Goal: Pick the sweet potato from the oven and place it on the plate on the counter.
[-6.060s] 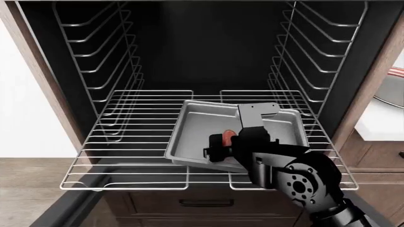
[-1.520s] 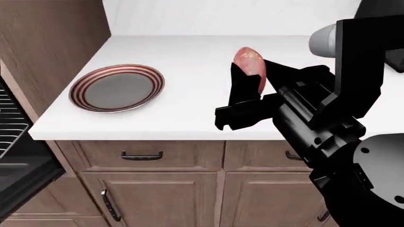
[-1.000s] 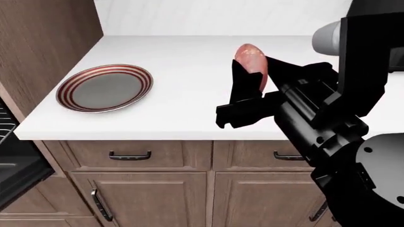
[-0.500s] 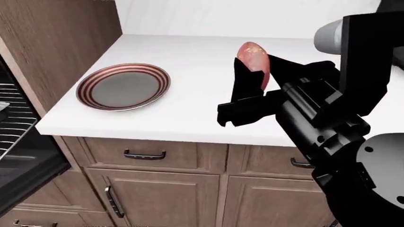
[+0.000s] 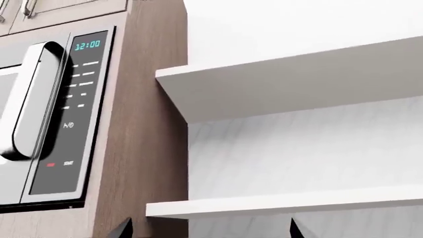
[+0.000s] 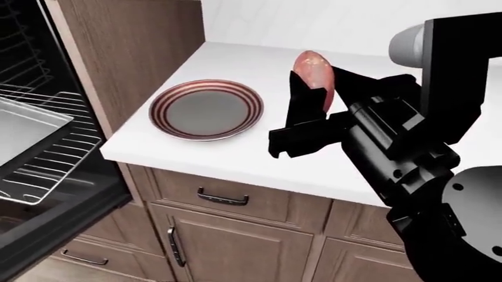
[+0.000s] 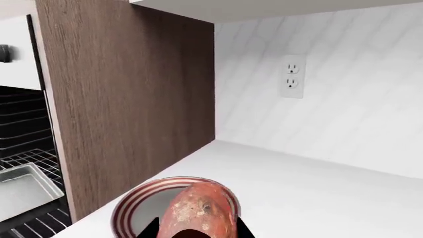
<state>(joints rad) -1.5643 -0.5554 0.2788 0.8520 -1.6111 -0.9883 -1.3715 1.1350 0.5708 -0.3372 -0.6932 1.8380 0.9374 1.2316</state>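
Observation:
My right gripper [image 6: 318,88] is shut on the reddish-pink sweet potato [image 6: 313,70], held upright above the white counter [image 6: 259,155], to the right of the plate and apart from it. The plate [image 6: 159,111], grey in the middle with red and white rings, lies near the counter's left end beside the wooden cabinet side. In the right wrist view the sweet potato [image 7: 198,212] fills the jaws of the right gripper [image 7: 196,231], with the plate [image 7: 124,212] partly behind it. The open oven [image 6: 32,70] is at the left. My left gripper [image 5: 208,232] is open, showing only two fingertips.
The oven's wire rack [image 6: 55,170] sticks out with a grey baking tray [image 6: 23,132] on it. Drawers with dark handles [image 6: 222,198] sit under the counter. A wall outlet [image 7: 293,76] is above the counter. The left wrist view faces a microwave panel [image 5: 73,109] and white shelves [image 5: 284,79].
The head view has swung left: the plate now sits further right in it, and the oven's rack and tray have come into sight. The right gripper still holds the sweet potato the same way.

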